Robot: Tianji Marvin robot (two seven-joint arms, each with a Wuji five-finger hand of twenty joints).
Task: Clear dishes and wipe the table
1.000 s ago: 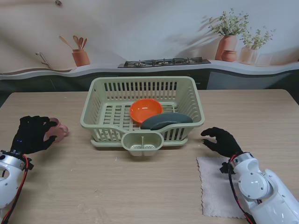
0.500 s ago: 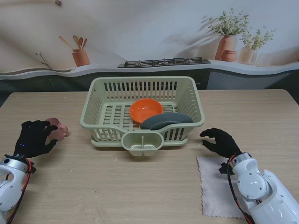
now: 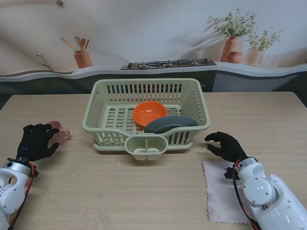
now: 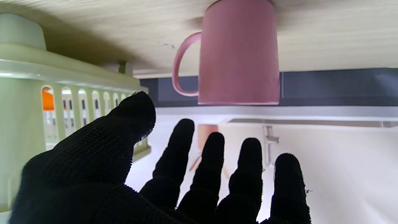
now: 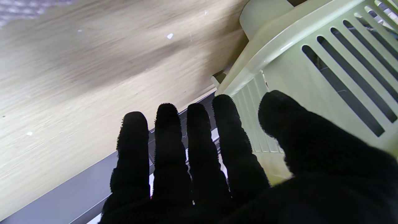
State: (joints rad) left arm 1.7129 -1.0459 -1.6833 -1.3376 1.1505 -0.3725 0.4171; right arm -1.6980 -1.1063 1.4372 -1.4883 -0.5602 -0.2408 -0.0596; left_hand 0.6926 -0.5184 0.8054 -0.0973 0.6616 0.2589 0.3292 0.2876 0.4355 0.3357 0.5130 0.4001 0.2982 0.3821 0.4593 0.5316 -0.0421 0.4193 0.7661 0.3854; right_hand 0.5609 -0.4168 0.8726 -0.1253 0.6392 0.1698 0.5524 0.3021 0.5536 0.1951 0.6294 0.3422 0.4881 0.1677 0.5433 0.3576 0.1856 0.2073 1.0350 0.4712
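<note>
Your left robot hand (image 3: 36, 141), fingers spread and holding nothing, sits just near the pink mug (image 3: 58, 131) standing left of the dish rack (image 3: 146, 115) on the tabletop (image 3: 120, 191); a careless closing could tip it.

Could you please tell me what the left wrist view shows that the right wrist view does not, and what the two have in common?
Only the left wrist view shows the pink mug, standing upright on the table with its handle toward the rack, apart from the open left robot hand. Only the right wrist view shows the open right robot hand and small white specks on the table. Both show the green dish rack and the wooden table.
</note>
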